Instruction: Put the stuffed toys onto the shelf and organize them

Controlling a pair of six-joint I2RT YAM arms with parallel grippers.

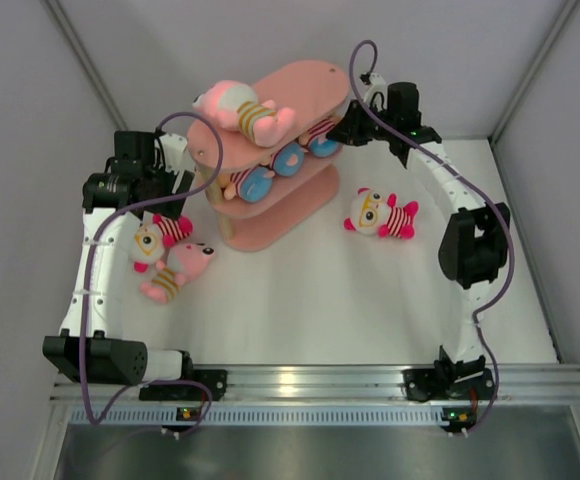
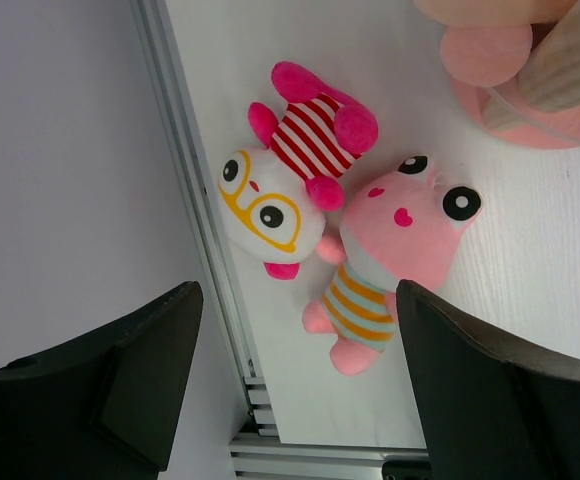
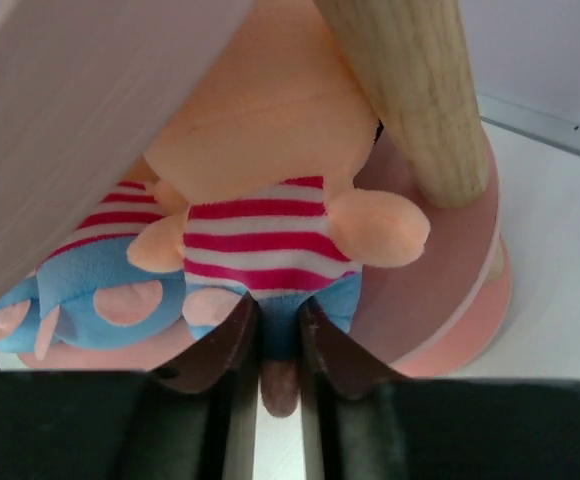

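Striped toy on shelf middle tier, blue foot pinched by right gripper; left gripper apart.

Pink shelf; white toy red/wht stripes; pink toy orange/blue.

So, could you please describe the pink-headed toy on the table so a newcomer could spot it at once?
Start at the pink three-tier shelf; on the table to its left, two plush dolls lie touching. Yours is the nearer toy, with a mostly pink head and orange-and-blue stripes, whereas its neighbour has a white head, yellow glasses and red-white stripes.
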